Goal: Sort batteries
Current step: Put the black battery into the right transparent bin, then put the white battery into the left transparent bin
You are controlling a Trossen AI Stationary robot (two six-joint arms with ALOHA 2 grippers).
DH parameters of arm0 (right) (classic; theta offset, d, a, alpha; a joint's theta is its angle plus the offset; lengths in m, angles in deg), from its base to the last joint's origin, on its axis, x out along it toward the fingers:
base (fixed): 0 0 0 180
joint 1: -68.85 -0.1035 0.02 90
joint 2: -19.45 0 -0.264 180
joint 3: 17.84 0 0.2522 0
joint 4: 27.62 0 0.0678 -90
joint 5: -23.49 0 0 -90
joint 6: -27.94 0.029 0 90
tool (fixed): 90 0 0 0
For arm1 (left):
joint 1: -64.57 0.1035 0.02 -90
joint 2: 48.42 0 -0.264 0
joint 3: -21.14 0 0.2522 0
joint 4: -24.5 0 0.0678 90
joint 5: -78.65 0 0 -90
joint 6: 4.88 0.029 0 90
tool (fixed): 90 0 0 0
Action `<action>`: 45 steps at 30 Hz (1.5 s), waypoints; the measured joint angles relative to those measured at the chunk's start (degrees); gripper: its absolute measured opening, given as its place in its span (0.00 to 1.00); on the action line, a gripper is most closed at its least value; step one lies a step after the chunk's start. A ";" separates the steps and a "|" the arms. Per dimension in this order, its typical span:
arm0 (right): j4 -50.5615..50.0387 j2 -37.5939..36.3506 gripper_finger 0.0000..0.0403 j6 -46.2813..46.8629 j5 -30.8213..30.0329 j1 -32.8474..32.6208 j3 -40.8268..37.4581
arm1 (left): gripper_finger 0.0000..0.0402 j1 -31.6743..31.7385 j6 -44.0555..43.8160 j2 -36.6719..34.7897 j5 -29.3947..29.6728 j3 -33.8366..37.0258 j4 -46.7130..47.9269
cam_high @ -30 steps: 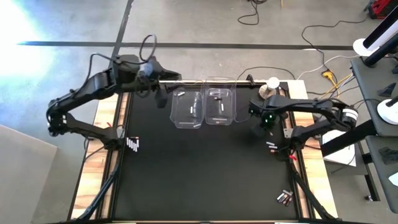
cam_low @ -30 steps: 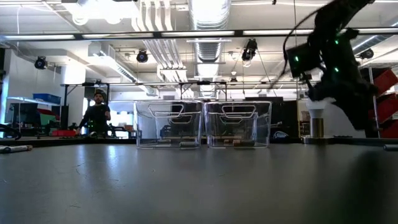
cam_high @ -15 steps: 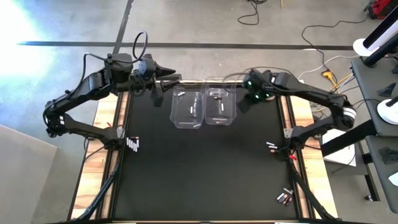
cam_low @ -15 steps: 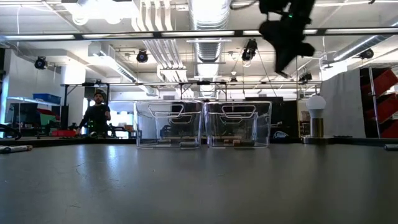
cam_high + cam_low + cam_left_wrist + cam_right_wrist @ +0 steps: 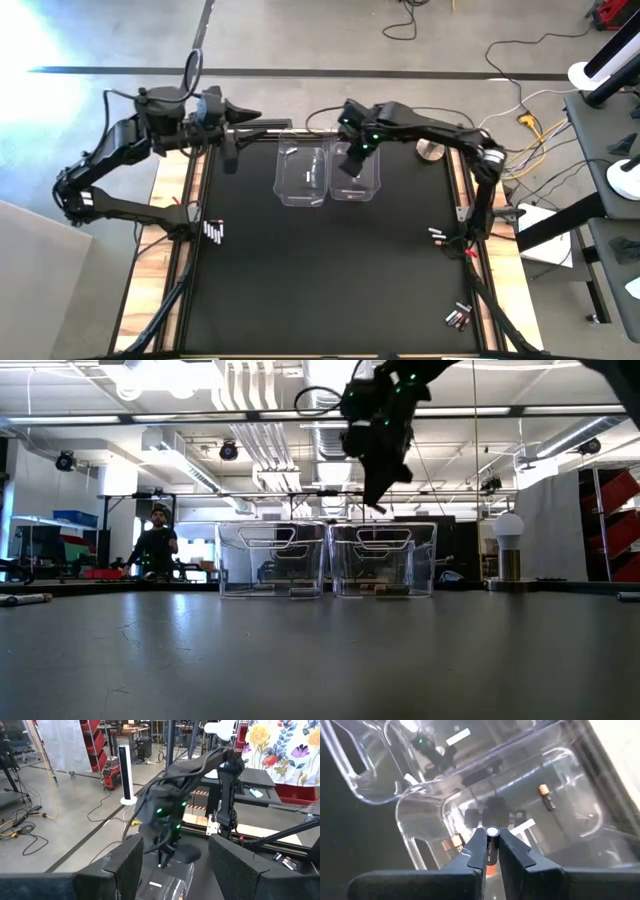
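The right tool [image 5: 352,163] has been swung from the bench's right edge to above the right bin [image 5: 355,172], clenched on a dark battery [image 5: 491,849], so a drop is judged next. The left tool [image 5: 229,157], released, is parked left of the left bin [image 5: 300,176]. Loose batteries [image 5: 214,232] remain at the left edge; more [image 5: 457,317] lie near the right; nothing blocks the drop.

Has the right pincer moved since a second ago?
Yes. The right pincer swung leftward from the table's right side to above the right clear bin.

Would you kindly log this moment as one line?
right gripper: shut on battery, above right bin | left gripper: open, waiting at table's far-left edge
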 joint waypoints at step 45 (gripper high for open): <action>-6.57 18.62 0.38 -3.89 0.93 1.30 -0.67 | 0.51 -0.02 -1.72 -0.61 0.16 0.00 3.95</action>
